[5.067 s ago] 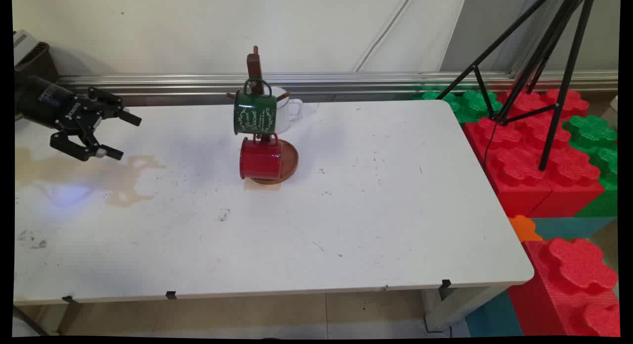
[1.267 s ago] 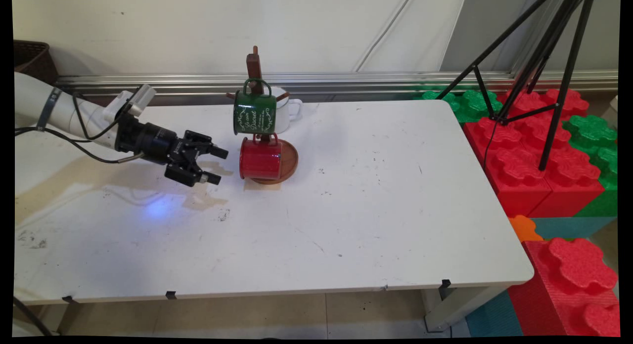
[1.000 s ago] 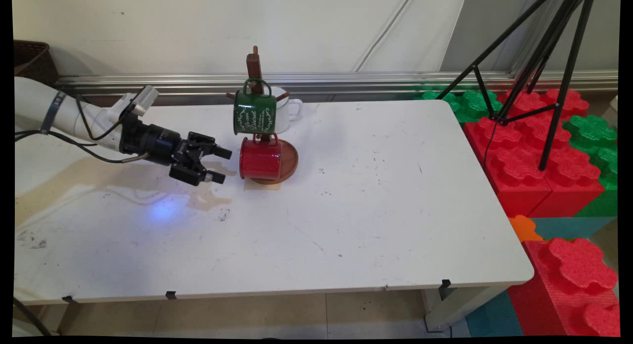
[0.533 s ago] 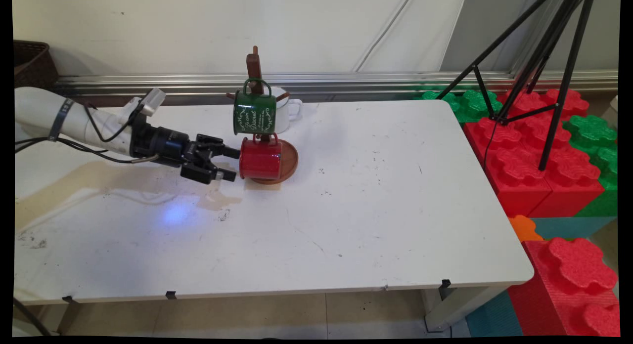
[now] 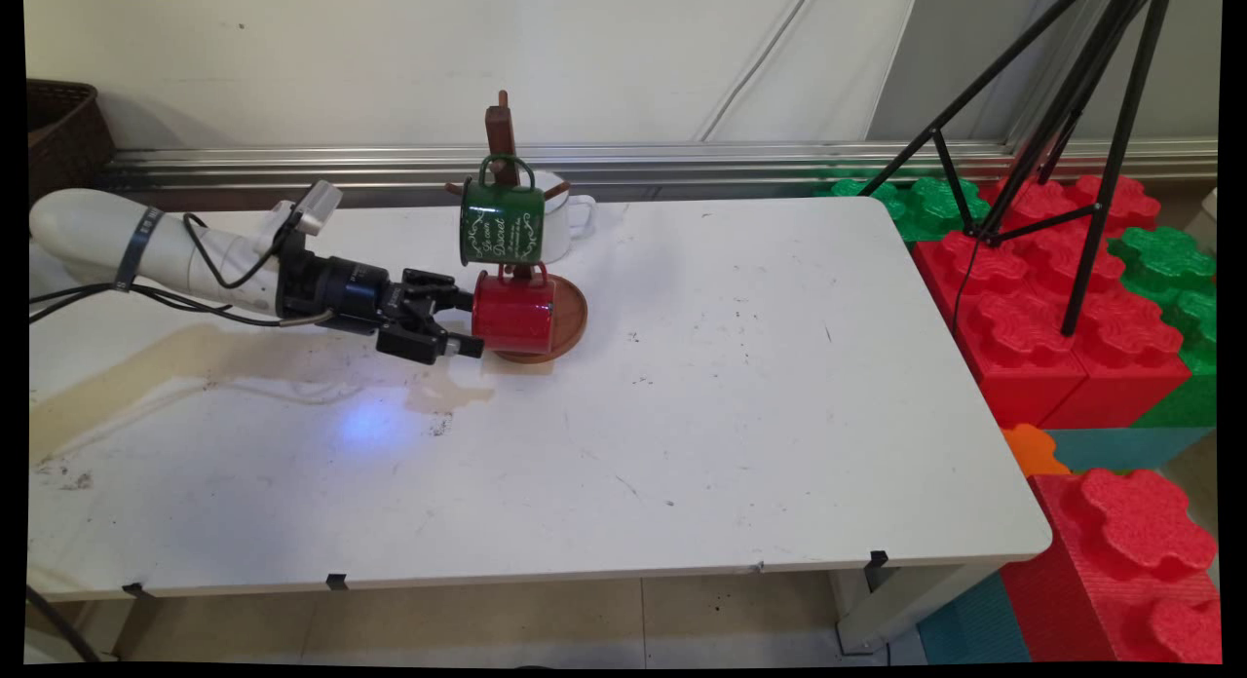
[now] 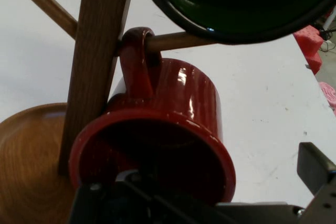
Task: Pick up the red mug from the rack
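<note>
I count three mugs on one wooden mug tree (image 5: 504, 132) at the back of the tabletop (image 5: 682, 415): a green mug (image 5: 502, 222) hanging high, a white mug (image 5: 568, 213) behind it, and a red mug (image 5: 512, 314) hung by its handle on a lower peg, just above the tree's round base. My hand (image 5: 466, 321) is open, its two fingers straddling the red mug's rim, one finger (image 6: 315, 166) outside the wall. It grips nothing.
</note>
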Robot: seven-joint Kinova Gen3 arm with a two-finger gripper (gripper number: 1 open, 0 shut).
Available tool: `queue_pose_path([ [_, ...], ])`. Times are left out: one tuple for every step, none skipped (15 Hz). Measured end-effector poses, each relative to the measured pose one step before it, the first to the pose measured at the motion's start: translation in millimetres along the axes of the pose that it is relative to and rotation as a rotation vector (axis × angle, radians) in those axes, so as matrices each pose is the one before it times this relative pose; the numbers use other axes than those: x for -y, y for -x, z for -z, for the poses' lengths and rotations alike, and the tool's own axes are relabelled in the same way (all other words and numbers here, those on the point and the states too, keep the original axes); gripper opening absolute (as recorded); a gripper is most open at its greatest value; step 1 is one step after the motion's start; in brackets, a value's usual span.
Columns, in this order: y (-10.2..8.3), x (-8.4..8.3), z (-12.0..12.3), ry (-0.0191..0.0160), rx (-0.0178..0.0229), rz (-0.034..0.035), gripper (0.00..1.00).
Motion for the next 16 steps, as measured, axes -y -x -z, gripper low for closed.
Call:
queue_pose_path([
  [0.56,-0.23,-1.96,-0.00042,-0.00259,-0.00032,1.00],
  [0.48,-0.36,-2.28,-0.00004,-0.00224,0.00029,1.00],
  [0.64,-0.39,-2.49,-0.00071,-0.00249,0.00057,1.00],
  [0.68,-0.32,-2.27,-0.00182,-0.00194,0.00053,1.00],
  [0.55,-0.16,-2.01,-0.00178,-0.00110,-0.00011,1.00],
  [0.82,-0.14,-2.36,-0.00361,-0.00153,0.00024,1.00],
  [0.43,0.00,-1.45,-0.00262,-0.00055,-0.00061,1.00],
  [0.53,-0.04,-2.15,-0.00298,-0.00041,-0.00113,1.00],
  [0.44,-0.06,-1.95,-0.00299,-0.00047,-0.00114,1.00],
  [0.38,-0.02,-1.56,-0.00247,-0.00048,-0.00030,1.00],
  [0.26,-0.10,-1.65,-0.00294,-0.00074,-0.00113,1.00],
  [0.26,-0.08,-1.39,-0.00231,-0.00071,-0.00058,1.00],
  [0.11,-0.05,-1.05,-0.00179,-0.00089,-0.00071,1.00],
  [0.02,-0.07,-0.58,-0.00085,-0.00081,-0.00063,1.00],
  [0.06,-0.26,-0.61,-0.00056,-0.00123,-0.00180,0.00],
  [0.02,-0.23,-0.40,0.00043,-0.00057,-0.00134,0.00],
])
